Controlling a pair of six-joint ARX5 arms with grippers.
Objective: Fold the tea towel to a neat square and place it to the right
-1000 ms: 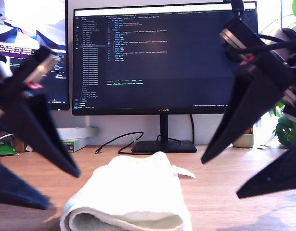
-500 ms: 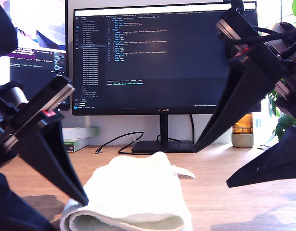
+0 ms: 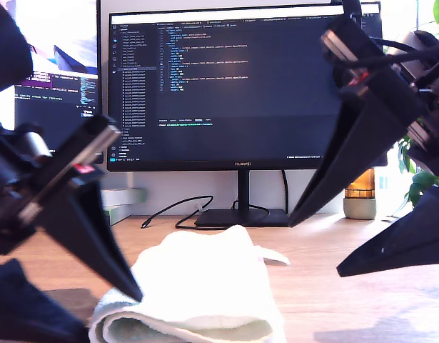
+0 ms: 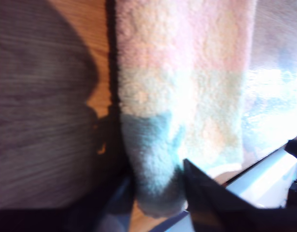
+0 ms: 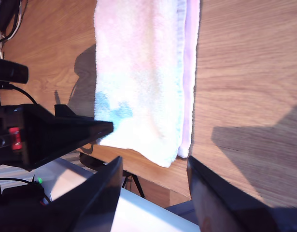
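Note:
The tea towel (image 3: 205, 279) lies folded into a thick strip on the wooden table, its rolled end toward the exterior camera. Up close, the tea towel (image 4: 187, 72) shows pale pink and mint-green bands. My first gripper (image 3: 108, 318) is open at the exterior view's left, one fingertip (image 3: 137, 293) touching the towel's edge. In its wrist view, my first gripper (image 4: 155, 193) has the towel's corner between its spread jaws. My second gripper (image 3: 315, 249) hangs open above the table at the exterior view's right, apart from the towel. Below my second gripper (image 5: 153, 162) lies the tea towel (image 5: 138, 72).
A large monitor (image 3: 240, 86) on a stand (image 3: 240, 214) is behind the towel, with a black cable (image 3: 176, 209) beside it. A second screen (image 3: 55, 78) and boxes (image 3: 112, 204) sit at the exterior view's left. An amber jar (image 3: 360, 196) and a plant (image 3: 426, 186) are at its right.
My first gripper has come in from the exterior view's left until its fingertip reached the towel's edge. My second gripper rose a little, then held still. The towel has not moved.

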